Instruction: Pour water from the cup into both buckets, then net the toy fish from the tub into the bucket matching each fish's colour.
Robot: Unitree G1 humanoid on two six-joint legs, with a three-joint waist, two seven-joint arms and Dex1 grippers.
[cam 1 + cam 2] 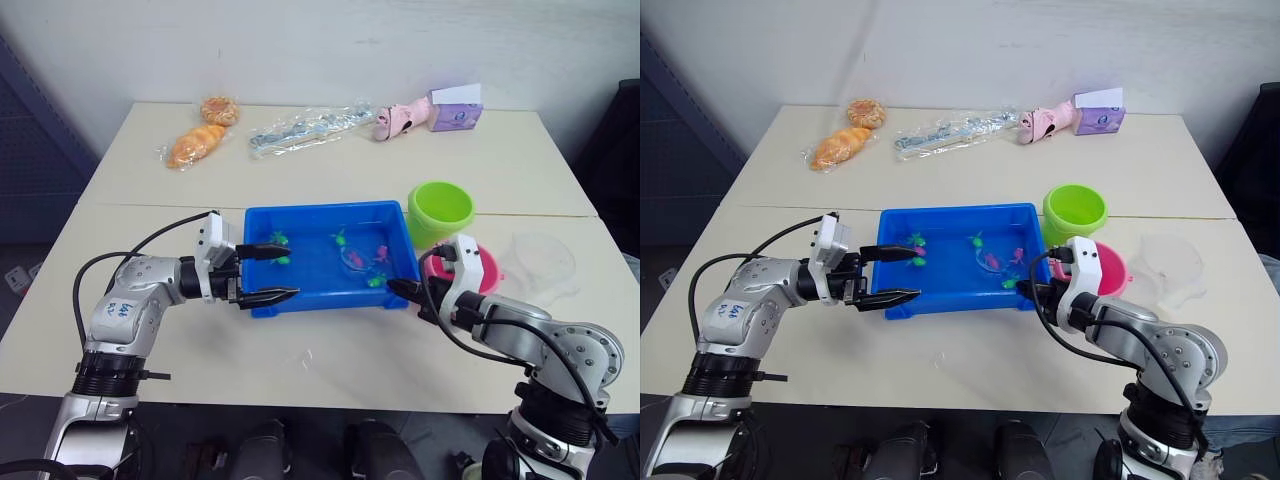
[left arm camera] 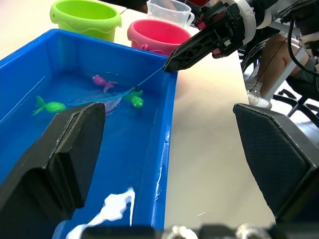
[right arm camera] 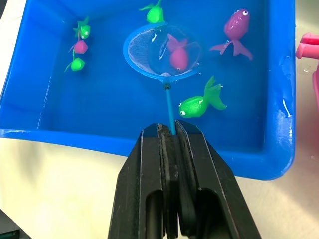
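Pointing into the tub [image 3: 45, 107], the net [image 3: 162, 52] holds a pink fish [image 3: 178, 54].

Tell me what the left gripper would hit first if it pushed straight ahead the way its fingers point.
Probably the near end wall of the shallow blue plastic tub. The open left gripper straddles that corner, one finger over the water, one outside, so exact contact is uncertain.

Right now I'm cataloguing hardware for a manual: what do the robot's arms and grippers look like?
Both arms are silver-grey with black joints and loose black cables. Each white wrist block carries a gripper, left gripper and right gripper, with two black tapered fingers. The left upper arm bears blue handwritten markings.
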